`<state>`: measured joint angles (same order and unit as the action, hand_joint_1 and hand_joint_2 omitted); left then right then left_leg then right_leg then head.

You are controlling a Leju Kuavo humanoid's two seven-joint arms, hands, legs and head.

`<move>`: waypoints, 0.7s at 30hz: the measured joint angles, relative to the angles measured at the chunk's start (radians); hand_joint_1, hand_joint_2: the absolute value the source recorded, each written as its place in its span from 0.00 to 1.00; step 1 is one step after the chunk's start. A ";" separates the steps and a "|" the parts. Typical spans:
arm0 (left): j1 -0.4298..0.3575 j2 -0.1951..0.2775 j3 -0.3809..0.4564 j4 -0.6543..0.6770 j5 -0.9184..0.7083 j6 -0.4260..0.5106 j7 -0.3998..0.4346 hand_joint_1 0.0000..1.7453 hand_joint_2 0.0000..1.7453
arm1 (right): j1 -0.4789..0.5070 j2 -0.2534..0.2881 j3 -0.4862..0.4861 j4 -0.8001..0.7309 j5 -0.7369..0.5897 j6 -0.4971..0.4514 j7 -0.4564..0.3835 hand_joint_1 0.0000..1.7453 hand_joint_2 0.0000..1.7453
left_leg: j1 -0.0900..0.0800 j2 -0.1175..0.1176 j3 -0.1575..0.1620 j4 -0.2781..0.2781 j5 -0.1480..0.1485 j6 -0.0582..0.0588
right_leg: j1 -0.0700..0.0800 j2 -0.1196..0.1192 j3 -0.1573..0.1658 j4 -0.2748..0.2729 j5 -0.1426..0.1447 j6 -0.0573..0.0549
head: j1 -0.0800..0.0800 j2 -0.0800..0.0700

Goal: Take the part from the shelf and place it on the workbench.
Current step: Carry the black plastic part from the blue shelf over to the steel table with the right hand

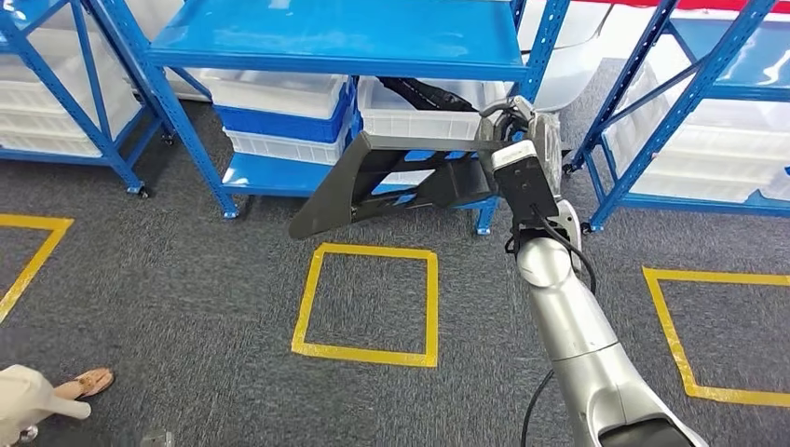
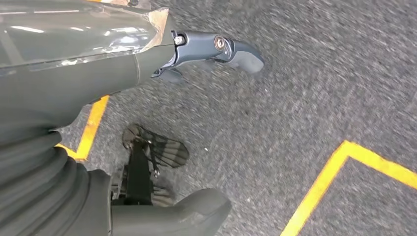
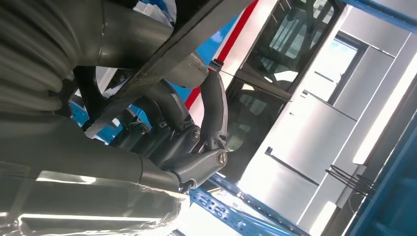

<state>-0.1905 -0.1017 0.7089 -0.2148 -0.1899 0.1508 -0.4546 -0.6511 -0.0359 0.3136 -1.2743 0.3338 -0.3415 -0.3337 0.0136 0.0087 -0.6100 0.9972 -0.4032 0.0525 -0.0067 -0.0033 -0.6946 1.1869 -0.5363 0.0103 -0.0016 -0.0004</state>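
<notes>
Over the grey carpet in front of the blue shelf [image 1: 335,42], the dark part [image 1: 391,182] hangs in the air, gripped at its right end by the right hand [image 1: 517,149]. Lifting off the shelf looks done; carrying and setting down remain, with no tabletop visible. Its long axis runs roughly level, left to right, with the tapered tip low and left. The left hand [image 2: 216,49] hangs empty, fingers loosely apart, above the floor.
</notes>
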 joint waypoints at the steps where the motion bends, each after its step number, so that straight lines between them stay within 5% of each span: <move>1: 0.000 0.000 0.000 0.000 0.000 0.000 -0.004 0.00 1.00 | -0.001 0.000 0.000 0.003 -0.001 0.000 -0.001 1.00 1.00 | 0.001 0.001 -0.018 0.000 0.013 0.000 | -0.004 0.000 -0.013 0.062 -0.032 0.002 | 0.002 0.000; 3: 0.002 0.000 0.001 0.000 0.000 0.000 -0.013 0.00 1.00 | -0.001 0.000 0.001 0.010 -0.003 0.002 -0.003 1.00 1.00 | 0.004 0.001 -0.052 0.001 0.035 -0.008 | -0.014 0.000 -0.001 0.108 -0.025 0.025 | 0.002 0.000; 6: 0.003 0.000 0.004 0.000 0.000 0.000 -0.024 0.00 1.00 | -0.007 0.001 0.004 0.021 -0.005 0.003 -0.006 1.00 1.00 | 0.010 0.001 -0.096 0.007 0.066 -0.027 | -0.024 0.000 0.116 -0.027 0.025 0.061 | 0.003 0.000; 8: 0.005 0.000 0.005 0.000 0.001 0.000 -0.029 0.00 1.00 | -0.015 0.004 0.006 0.025 -0.006 0.003 -0.008 1.00 1.00 | 0.008 0.002 -0.113 0.013 0.086 -0.042 | -0.016 0.002 0.184 -0.136 0.003 0.053 | 0.003 0.000; 11: 0.010 0.000 0.007 0.000 0.001 0.000 -0.032 0.00 1.00 | -0.021 0.005 0.007 0.029 -0.007 0.003 -0.009 1.00 1.00 | 0.010 0.001 -0.119 0.012 0.102 -0.057 | -0.014 0.003 0.189 -0.164 -0.004 0.027 | 0.001 0.000; 13: 0.012 0.000 0.010 0.000 0.001 -0.001 -0.033 0.00 1.00 | -0.022 0.008 0.007 0.031 -0.008 0.004 -0.009 1.00 1.00 | 0.015 0.000 -0.136 0.059 0.055 -0.063 | -0.023 0.001 0.187 -0.164 0.010 0.004 | 0.000 0.000; 15: 0.014 0.000 0.014 0.000 0.001 -0.001 -0.034 0.00 1.00 | -0.024 0.010 0.007 0.033 -0.009 0.004 -0.009 1.00 1.00 | 0.016 -0.003 -0.176 0.183 -0.029 -0.068 | -0.018 0.000 0.179 -0.164 0.021 -0.013 | -0.002 0.000; 17: 0.016 0.000 0.017 0.000 0.001 -0.001 -0.036 0.00 1.00 | -0.022 0.011 0.007 0.034 -0.010 0.004 -0.009 1.00 1.00 | 0.016 -0.006 -0.201 0.291 -0.074 -0.072 | -0.012 -0.001 0.170 -0.163 0.028 -0.018 | -0.002 0.000; 19: 0.018 0.000 0.018 0.000 0.001 -0.002 -0.036 0.00 1.00 | -0.021 0.011 0.007 0.036 -0.010 0.004 -0.009 1.00 1.00 | 0.016 -0.006 -0.164 0.270 -0.055 -0.069 | -0.009 -0.001 0.165 -0.163 0.032 -0.017 | -0.002 0.000; 21: 0.018 0.000 0.018 0.000 0.001 -0.002 -0.039 0.00 1.00 | -0.021 0.011 0.007 0.036 -0.010 0.004 -0.009 1.00 1.00 | 0.015 -0.009 -0.077 0.148 -0.021 -0.060 | -0.007 0.000 0.163 -0.162 0.033 -0.014 | -0.002 0.000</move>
<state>-0.1728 -0.1012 0.7270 -0.2147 -0.1891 0.1492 -0.4932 -0.6723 -0.0252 0.3208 -1.2384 0.3235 -0.3376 -0.3426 0.0282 -0.0003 -0.6868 1.1453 -0.4238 -0.0071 -0.0138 -0.0035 -0.5317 1.0244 -0.5028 -0.0039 -0.0041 -0.0004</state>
